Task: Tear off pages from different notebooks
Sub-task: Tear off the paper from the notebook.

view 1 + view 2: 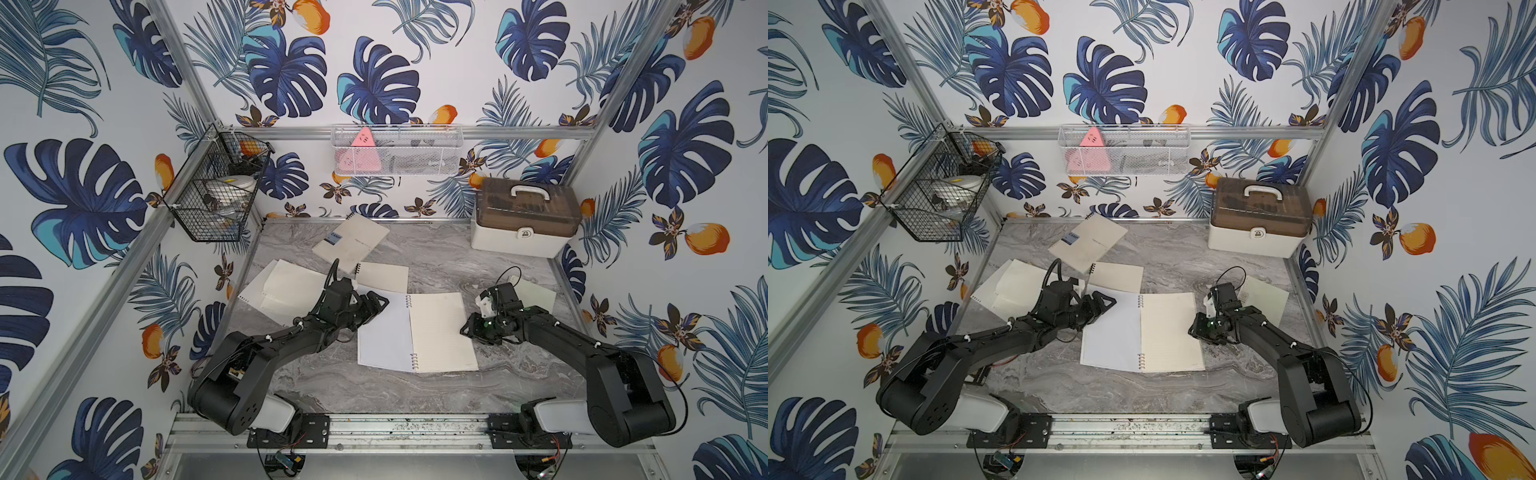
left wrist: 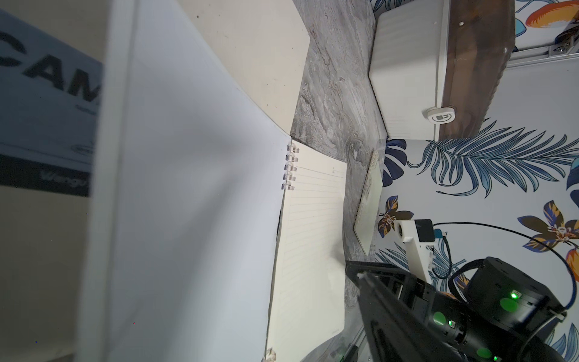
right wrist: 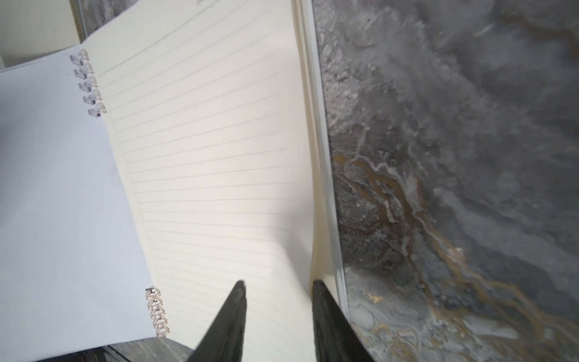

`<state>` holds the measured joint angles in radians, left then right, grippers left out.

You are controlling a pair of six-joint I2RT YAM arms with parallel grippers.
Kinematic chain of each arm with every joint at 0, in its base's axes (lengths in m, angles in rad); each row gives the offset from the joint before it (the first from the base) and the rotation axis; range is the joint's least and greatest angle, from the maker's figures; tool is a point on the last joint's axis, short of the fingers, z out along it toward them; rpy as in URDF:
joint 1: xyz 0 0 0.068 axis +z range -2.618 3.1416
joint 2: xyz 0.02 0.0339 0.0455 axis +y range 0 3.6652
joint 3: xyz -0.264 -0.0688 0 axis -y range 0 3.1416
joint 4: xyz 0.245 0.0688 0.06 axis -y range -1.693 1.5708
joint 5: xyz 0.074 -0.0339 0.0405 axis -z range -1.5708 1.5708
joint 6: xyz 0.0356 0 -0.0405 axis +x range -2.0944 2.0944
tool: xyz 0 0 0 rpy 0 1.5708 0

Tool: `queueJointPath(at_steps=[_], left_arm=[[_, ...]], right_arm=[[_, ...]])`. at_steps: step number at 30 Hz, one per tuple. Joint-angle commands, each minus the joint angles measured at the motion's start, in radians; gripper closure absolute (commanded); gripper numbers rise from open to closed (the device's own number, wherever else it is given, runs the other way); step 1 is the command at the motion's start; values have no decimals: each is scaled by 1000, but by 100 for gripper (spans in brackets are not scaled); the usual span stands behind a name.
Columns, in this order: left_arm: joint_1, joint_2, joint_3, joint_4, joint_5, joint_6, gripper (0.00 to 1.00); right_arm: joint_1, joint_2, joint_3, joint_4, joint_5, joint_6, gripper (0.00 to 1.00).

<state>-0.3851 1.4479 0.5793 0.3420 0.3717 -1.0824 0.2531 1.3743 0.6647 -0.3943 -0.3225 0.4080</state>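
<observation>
1. Far left on the table (image 1: 415, 395), loose pages (image 1: 291, 286) lie fanned, well apart from the work; probably torn out already.
2. The left gripper (image 1: 376, 305), jaws spread wide, sits over the far corner of the open notebook (image 1: 384, 336)'s folded-back cover, seemingly to pin the book against a pull.
3. That notebook lies mid-table, its long axis running away from the arms along the spiral (image 1: 413, 362).
4. The right gripper (image 3: 278, 283), jaws partly apart, straddles the free edge of the top page (image 3: 203, 156). That edge faces right, and nothing is pinched yet.
</observation>
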Motion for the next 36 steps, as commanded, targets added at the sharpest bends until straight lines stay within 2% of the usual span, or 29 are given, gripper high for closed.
queueJointPath(at_steps=[1, 12, 36], left_arm=[[3, 10, -2, 53, 16, -17, 20], [3, 37, -4, 83, 27, -30, 20], [23, 77, -10, 117, 55, -37, 20]], right_arm=[[7, 11, 19, -30, 17, -23, 63], [68, 23, 81, -112, 149, -31, 63], [123, 79, 160, -182, 216, -56, 60]])
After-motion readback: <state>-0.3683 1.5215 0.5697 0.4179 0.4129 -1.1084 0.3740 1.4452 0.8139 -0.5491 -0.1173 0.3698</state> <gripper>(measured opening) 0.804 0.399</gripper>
